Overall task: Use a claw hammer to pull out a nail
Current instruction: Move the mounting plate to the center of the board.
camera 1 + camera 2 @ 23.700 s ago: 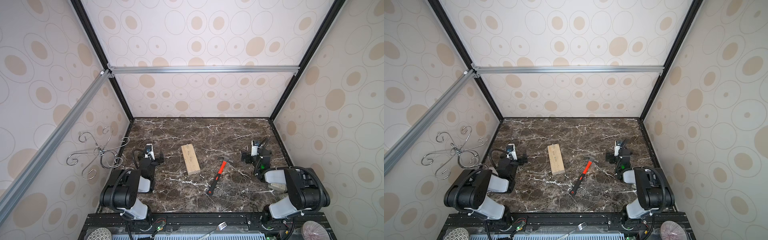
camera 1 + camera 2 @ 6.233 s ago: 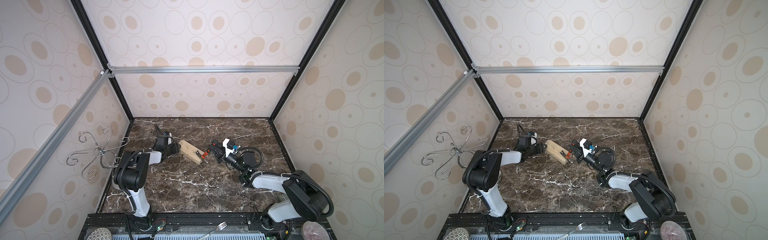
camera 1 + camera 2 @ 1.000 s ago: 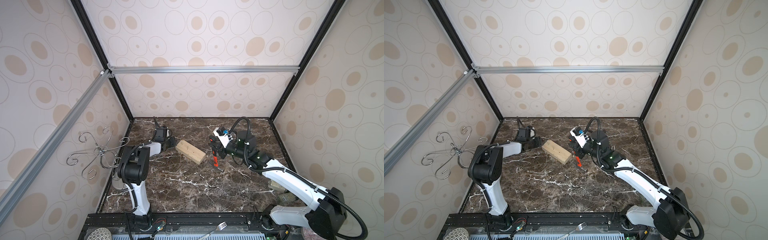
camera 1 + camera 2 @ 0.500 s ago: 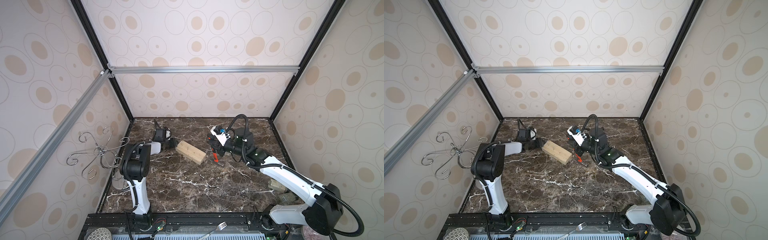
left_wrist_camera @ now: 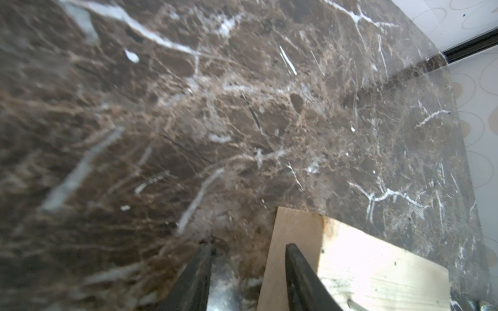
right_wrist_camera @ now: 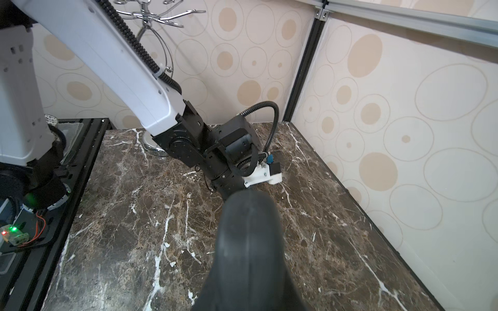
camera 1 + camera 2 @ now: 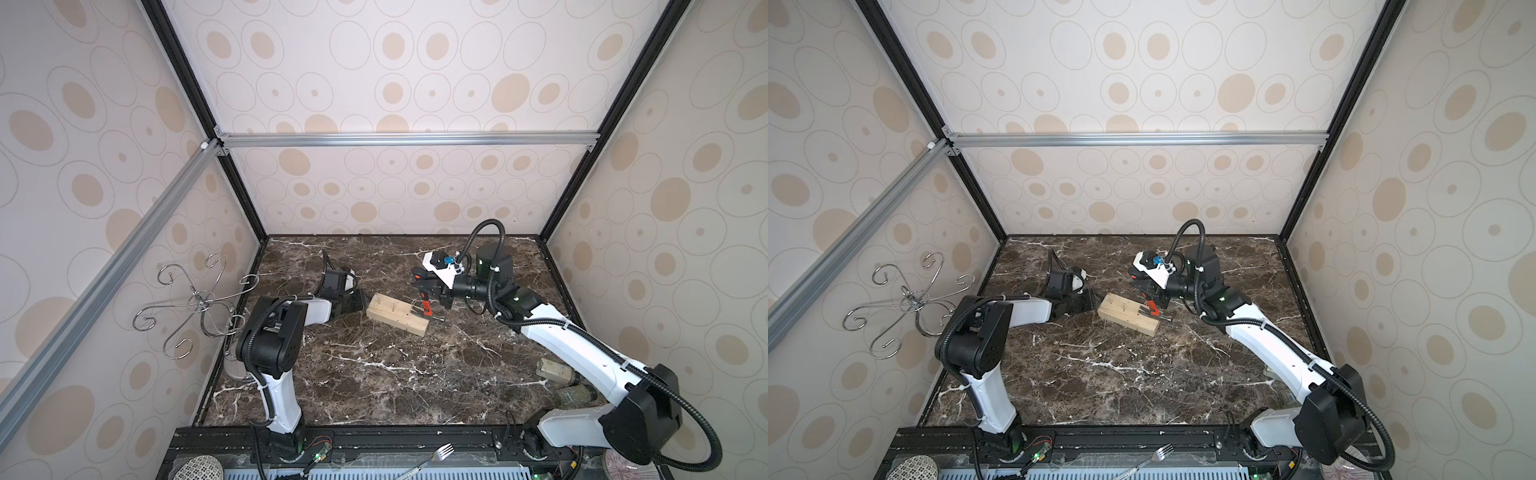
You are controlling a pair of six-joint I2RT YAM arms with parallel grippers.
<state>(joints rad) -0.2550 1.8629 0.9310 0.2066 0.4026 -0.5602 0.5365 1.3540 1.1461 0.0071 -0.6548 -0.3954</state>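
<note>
A pale wooden block (image 7: 397,319) (image 7: 1128,319) lies mid-table with a thin nail (image 7: 392,308) (image 7: 1124,308) standing up from its top. The claw hammer (image 7: 426,308) (image 7: 1153,309) hangs head down, its silver head at the block's right end. My right gripper (image 7: 422,289) (image 7: 1146,289) is shut on its handle from the right. In the right wrist view the shut gripper (image 6: 249,204) is one black mass and the hammer is hidden. My left gripper (image 7: 359,301) (image 5: 248,250) is partly open at the block's (image 5: 363,264) left end, with one finger (image 5: 299,269) over its end face.
A silver wire hook stand (image 7: 199,303) (image 7: 913,303) rises at the left wall. Two jars (image 7: 555,370) lie by the right wall under the right arm. A fork (image 7: 432,453) rests on the front rail. The left arm (image 6: 129,67) crosses the right wrist view.
My right gripper has carried the hammer a little back and towards the block's right end. The left gripper has stayed at the block's left end.
</note>
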